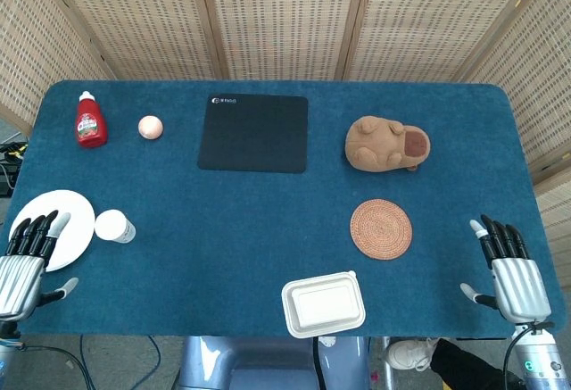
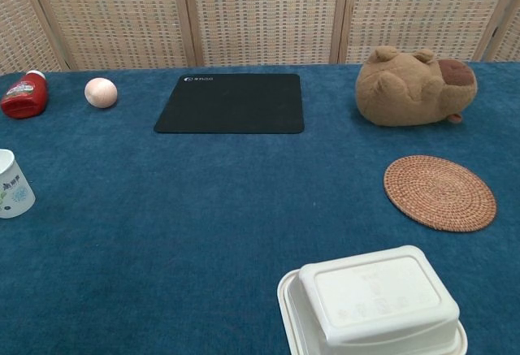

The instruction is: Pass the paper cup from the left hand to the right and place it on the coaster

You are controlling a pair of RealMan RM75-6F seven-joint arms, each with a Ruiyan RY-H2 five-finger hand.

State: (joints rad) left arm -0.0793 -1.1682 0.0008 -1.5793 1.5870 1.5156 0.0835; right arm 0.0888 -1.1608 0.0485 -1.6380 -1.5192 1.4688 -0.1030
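Standing upright near the table's left edge, the paper cup (image 1: 114,226) is white with a small printed pattern on its side (greenish marks, too small to read) and an open mouth; whether anything is in it cannot be told. It sits just beside a white plate (image 1: 70,220), touching or nearly touching its right rim. The woven round coaster (image 1: 381,228) lies well apart from the cup, on the right half of the blue table (image 1: 232,220), bare on top. A white food box (image 1: 324,303) rests upside down near the front edge, its bottom facing up, so its inside is hidden.

The left hand (image 1: 23,261) hovers at the front-left corner, fingers spread and holding nothing, its fingertips over the plate's left rim. The right hand (image 1: 508,264) is likewise spread and unladen at the front-right corner, near the coaster but apart from it. Neither hand shows in the chest view.
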